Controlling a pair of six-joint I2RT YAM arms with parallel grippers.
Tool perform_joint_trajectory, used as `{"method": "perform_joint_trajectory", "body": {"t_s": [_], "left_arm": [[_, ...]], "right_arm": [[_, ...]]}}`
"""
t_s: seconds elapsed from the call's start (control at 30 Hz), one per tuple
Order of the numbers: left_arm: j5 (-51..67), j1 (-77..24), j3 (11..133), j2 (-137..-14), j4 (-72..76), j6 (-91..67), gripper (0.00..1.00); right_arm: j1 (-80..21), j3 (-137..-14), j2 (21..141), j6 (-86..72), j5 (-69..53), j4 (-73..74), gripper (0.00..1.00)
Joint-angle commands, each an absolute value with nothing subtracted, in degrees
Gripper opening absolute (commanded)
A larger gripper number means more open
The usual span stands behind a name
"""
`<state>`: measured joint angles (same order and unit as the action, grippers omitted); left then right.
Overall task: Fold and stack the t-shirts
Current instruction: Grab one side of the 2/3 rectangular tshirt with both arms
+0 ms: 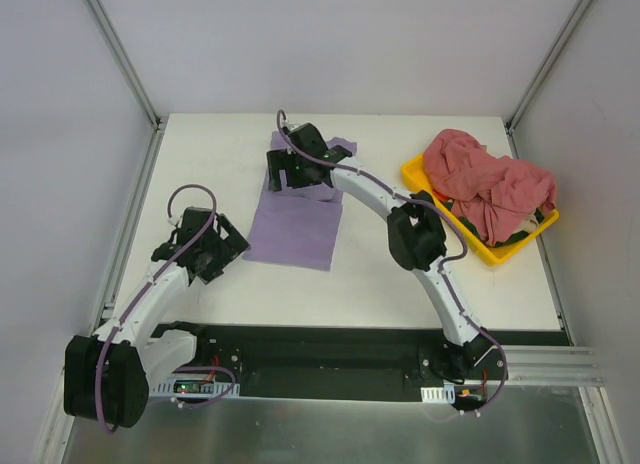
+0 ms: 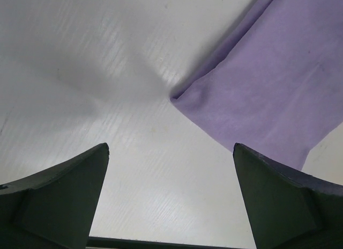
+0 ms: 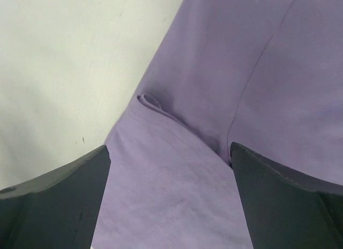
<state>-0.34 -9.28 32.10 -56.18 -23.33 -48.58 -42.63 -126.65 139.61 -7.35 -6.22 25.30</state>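
Top external view: a lavender t-shirt (image 1: 297,224) lies flat as a long folded rectangle near the middle of the white table (image 1: 400,274), its long sides running near to far. Pink-red t-shirts (image 1: 490,184) sit heaped in a yellow tray (image 1: 418,171) at the far right of the table, well apart from the lavender one. The right gripper (image 1: 283,171) hangs over the far end of the lavender t-shirt. The left gripper (image 1: 225,246) sits just beside that shirt's near left corner, over bare table.

Left wrist view: the left gripper's fingers (image 2: 64,195) are spread wide with nothing between them. Bare table lies below, and a folded corner of the lavender t-shirt enters from the upper right.

Right wrist view: the right gripper's fingers (image 3: 59,200) are likewise spread wide and grasp nothing. Lavender cloth fills the space beneath them, showing a seam and a small wrinkle. Its edge runs diagonally against the table at left.
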Motion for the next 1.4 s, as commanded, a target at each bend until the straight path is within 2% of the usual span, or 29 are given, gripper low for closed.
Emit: {"method": "perform_joint_trajectory", "body": {"t_s": [0.0, 0.07, 0.13, 0.23, 0.37, 0.57, 0.67, 0.7, 0.8, 0.9, 1.03, 1.13, 1.37], "left_arm": [[-1.1, -8.6, 34.8, -58.9, -24.4, -47.0, 0.99], [-1.1, -8.5, 35.5, -61.2, -23.7, -47.1, 0.98], [-0.4, -8.3, 36.6, -64.3, -22.7, -47.1, 0.89], [3.5, -8.0, 38.5, -70.0, -20.0, -46.7, 0.82], [5.4, -7.9, 40.7, -76.1, -17.6, -46.5, 0.72], [5.8, -7.9, 41.8, -82.6, -17.4, -46.1, 0.52], [4.5, -7.9, 41.2, -84.1, -17.3, -46.6, 0.49], [4.3, -7.9, 41.1, -84.6, -17.3, -46.6, 0.48], [4.5, -7.9, 41.0, -86.0, -17.5, -46.4, 0.36], [4.9, -7.9, 41.1, -86.8, -17.5, -46.4, 0.17], [5.4, -7.9, 41.6, -87.0, -17.5, -45.8, 0.04], [5.2, -7.9, 41.7, -86.8, -17.5, -45.7, 0.00], [3.7, -7.8, 41.7, -85.7, -18.4, -45.7, 0.00]], "right_arm": [[-44.0, -118.9, 129.9, -1.3, -10.4, 25.1, 0.96], [-44.8, -108.3, 123.1, 5.7, -11.9, 22.7, 0.96], [-46.2, -97.3, 115.0, 11.6, -10.6, 20.5, 0.96], [-49.4, -83.2, 105.5, 20.6, -5.8, 17.9, 0.96], [-51.9, -74.0, 99.6, 27.6, -8.6, 17.5, 0.96], [-55.4, -73.8, 102.3, 31.0, -9.3, 19.9, 0.99], [-55.8, -74.6, 103.7, 30.8, -9.6, 20.2, 0.99], [-55.9, -74.4, 104.0, 30.8, -9.6, 20.1, 0.97], [-56.1, -73.0, 104.0, 31.5, -9.9, 19.9, 0.93], [-57.0, -72.5, 104.4, 33.3, -9.5, 20.0, 0.86], [-58.4, -73.2, 106.2, 35.3, -7.7, 21.2, 0.77], [-58.7, -74.3, 107.7, 34.8, -6.9, 22.6, 0.71], [-58.8, -72.1, 108.8, 33.0, -4.8, 23.3, 0.60]]}}
